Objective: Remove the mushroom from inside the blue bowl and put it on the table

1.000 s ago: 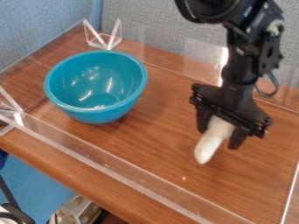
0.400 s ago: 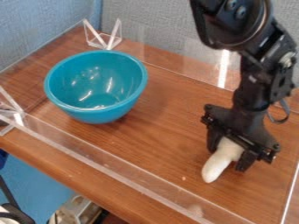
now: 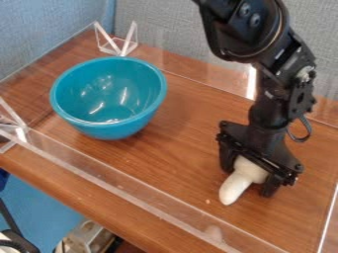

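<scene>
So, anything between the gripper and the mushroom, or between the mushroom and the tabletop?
Nothing visible. The gripper is right at the mushroom's cap end, and I see only wood tabletop below. The blue bowl sits well off to the side, out of the way.

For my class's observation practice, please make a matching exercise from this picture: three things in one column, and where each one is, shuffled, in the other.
Things
1. blue bowl
2. mushroom
3. tool

Places
A. around the mushroom's upper part, at the right side of the view
B. on the table's left part
C. on the right part of the table, stem toward the viewer

Pairs: 1-B, 2-C, 3-A
</scene>
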`<state>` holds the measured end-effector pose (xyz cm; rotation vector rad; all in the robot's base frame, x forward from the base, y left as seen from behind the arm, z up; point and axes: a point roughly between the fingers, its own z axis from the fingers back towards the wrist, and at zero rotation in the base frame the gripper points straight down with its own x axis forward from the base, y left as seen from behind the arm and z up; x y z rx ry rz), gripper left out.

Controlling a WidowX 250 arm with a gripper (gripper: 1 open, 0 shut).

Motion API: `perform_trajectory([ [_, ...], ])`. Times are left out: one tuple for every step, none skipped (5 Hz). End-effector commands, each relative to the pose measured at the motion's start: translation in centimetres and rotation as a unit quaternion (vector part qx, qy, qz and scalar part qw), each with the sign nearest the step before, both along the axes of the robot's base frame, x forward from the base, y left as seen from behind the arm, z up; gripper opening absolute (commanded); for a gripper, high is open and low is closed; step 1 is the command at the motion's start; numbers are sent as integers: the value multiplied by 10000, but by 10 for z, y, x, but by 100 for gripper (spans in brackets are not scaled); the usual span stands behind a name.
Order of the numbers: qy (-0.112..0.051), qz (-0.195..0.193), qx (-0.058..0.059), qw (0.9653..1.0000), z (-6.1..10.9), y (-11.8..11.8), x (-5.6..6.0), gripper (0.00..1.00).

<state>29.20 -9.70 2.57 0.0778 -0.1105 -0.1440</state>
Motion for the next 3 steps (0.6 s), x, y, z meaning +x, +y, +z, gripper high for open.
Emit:
perform_trajectory([
  [-426, 224, -56, 9988, 26, -9, 4, 100],
  [-568, 158, -49, 9982, 36, -7, 7, 100],
  [-728, 89, -61, 9973, 47, -3, 8, 100],
])
